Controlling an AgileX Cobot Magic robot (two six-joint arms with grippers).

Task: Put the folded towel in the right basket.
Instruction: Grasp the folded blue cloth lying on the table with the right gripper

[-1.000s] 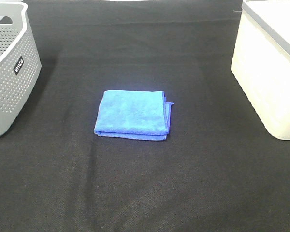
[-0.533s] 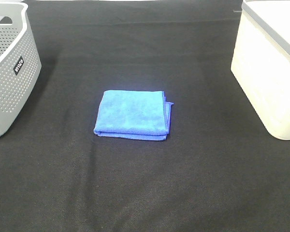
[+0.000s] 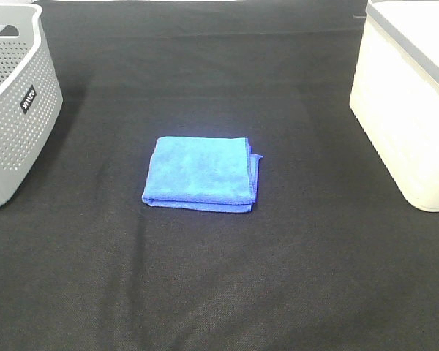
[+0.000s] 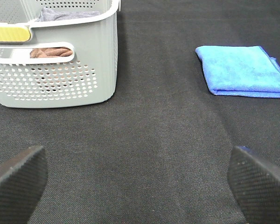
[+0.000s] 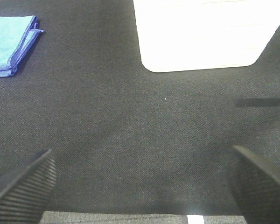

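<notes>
A folded blue towel (image 3: 201, 174) lies flat on the black tablecloth in the middle of the exterior high view. It also shows in the left wrist view (image 4: 242, 71) and at the edge of the right wrist view (image 5: 9, 44). The white right basket (image 3: 410, 102) stands at the right; its wall shows in the right wrist view (image 5: 200, 32). Neither arm shows in the exterior high view. My left gripper (image 4: 140, 179) is open and empty, well short of the towel. My right gripper (image 5: 140, 179) is open and empty, near the white basket's base.
A grey perforated basket (image 3: 11, 110) stands at the left and holds a grey and a brown cloth, seen in the left wrist view (image 4: 51, 51). The black cloth (image 3: 219, 278) covers the table. A table edge shows near the right gripper (image 5: 130, 217).
</notes>
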